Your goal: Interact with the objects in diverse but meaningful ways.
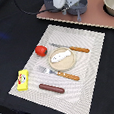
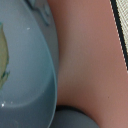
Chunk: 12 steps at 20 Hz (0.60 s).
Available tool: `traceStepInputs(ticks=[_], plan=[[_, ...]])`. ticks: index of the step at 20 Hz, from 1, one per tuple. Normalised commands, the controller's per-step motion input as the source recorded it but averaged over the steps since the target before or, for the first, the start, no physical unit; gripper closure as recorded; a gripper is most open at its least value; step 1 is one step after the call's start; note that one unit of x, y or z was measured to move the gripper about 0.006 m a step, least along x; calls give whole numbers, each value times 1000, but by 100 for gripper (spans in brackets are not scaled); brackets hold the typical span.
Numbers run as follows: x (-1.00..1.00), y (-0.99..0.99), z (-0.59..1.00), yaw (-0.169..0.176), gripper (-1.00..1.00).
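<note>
One pale placemat (image 1: 87, 52) is seen laid on the dark surface (image 1: 10, 32). On it, one round tan plate (image 1: 63, 63) is placed near the middle, and one flat white fish (image 1: 60, 55) is laid on that plate. One red tomato (image 1: 40, 50) is set just beside the plate toward the exterior view's left. Two wooden-handled utensils are counted: one knife (image 1: 72, 48) on the far side of the plate and one fork (image 1: 58, 73) on the near side, both close against the plate's rim. One yellow rectangular box (image 1: 23, 80) is placed at the mat's edge on the exterior view's left, and one brown sausage (image 1: 51, 88) is laid near the mat's front edge, well apart from the box.

Behind the mat, one pinkish-brown board (image 1: 93, 14) is seen. The tool (image 1: 73, 8) is held over this board, near its edge closest to the mat; its jaws are apart. At the exterior view's right edge, part of one cream bowl (image 1: 111, 4) is seen on the board. In the wrist view, a grey curved vessel wall (image 2: 25, 75) is shown very close, with the pinkish board beside it; the tool's fingers cannot be made out there.
</note>
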Motion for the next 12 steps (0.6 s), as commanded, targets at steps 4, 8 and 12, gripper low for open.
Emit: traceStepInputs(ticks=[4, 8, 12], plan=[[-3, 245, -121, 43, -100], [-6, 281, -51, 50, -100], [-39, 240, -54, 48, -100]])
